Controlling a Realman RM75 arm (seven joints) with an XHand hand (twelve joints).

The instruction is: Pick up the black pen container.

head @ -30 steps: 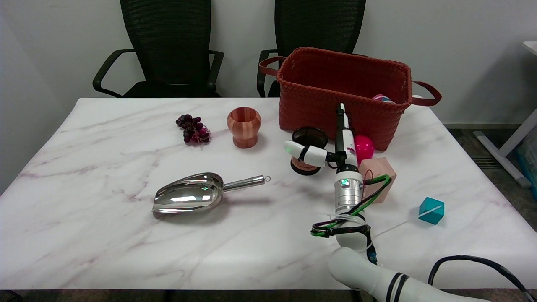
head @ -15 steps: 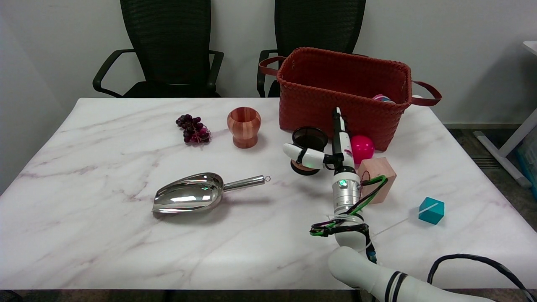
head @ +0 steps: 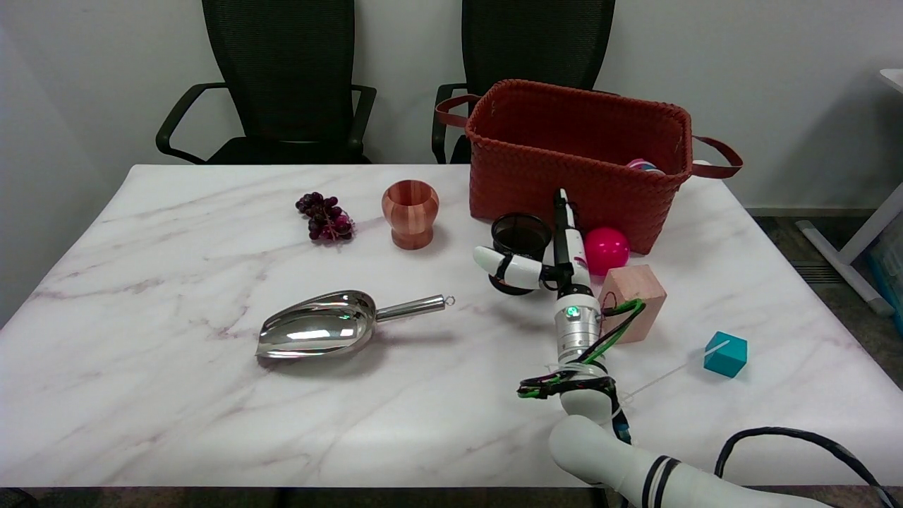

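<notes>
The black pen container (head: 520, 236), a small round mesh cup, stands upright on the marble table just in front of the red basket. My right hand (head: 561, 257) is at its right side. The thumb (head: 504, 266) reaches left across the front of the container's lower part and leaves its base showing. The other fingers (head: 566, 226) point forward beside the container's right edge, not wrapped around it. The hand is open, and I cannot tell whether the thumb touches the container.
A red woven basket (head: 494, 106) stands close behind. A pink ball (head: 608, 250) and a wooden cube (head: 635, 300) sit right of the hand, a teal cube (head: 725, 354) further right. A wooden cup (head: 410, 212), grapes (head: 324, 216) and a steel scoop (head: 317, 333) lie to the left.
My right hand has shifted a little left and lower in the picture, closing in on the container's side. The container has stayed in place.
</notes>
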